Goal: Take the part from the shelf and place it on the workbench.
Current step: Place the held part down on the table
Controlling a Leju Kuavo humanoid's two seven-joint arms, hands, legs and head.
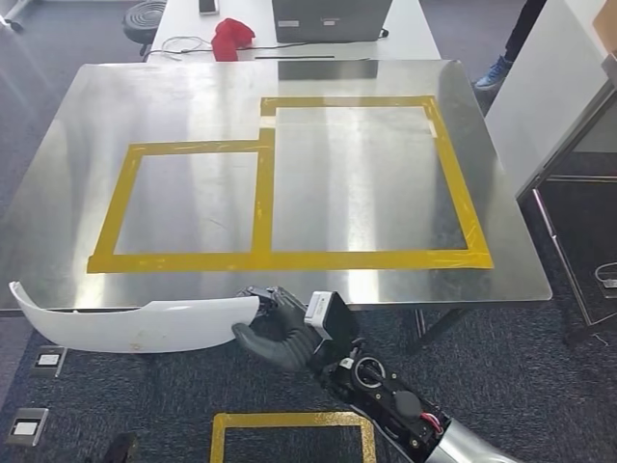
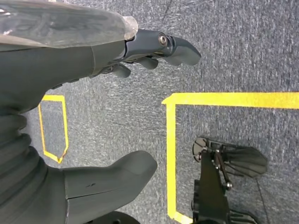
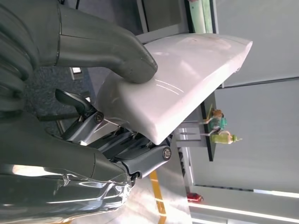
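A long, curved white part (image 1: pixel 131 323) hangs level just off the near edge of the metal workbench (image 1: pixel 218 87). My right hand (image 1: pixel 280 328) grips it at its right end, thumb on top and fingers beneath. From the right wrist, the same white part (image 3: pixel 183 79) lies pinched under the grey thumb (image 3: pixel 105 46). My left hand (image 2: pixel 116 107) hangs over the carpet with its fingers apart and nothing in it.
Yellow tape marks two adjoining rectangles (image 1: pixel 265 207) on the workbench top. A taped square (image 1: pixel 291 434) lies on the carpet below me. Behind the bench stands a white desk with a red cloth (image 1: pixel 231 39) and a laptop (image 1: pixel 331 19). A grey shelf frame (image 1: pixel 575 193) stands at right.
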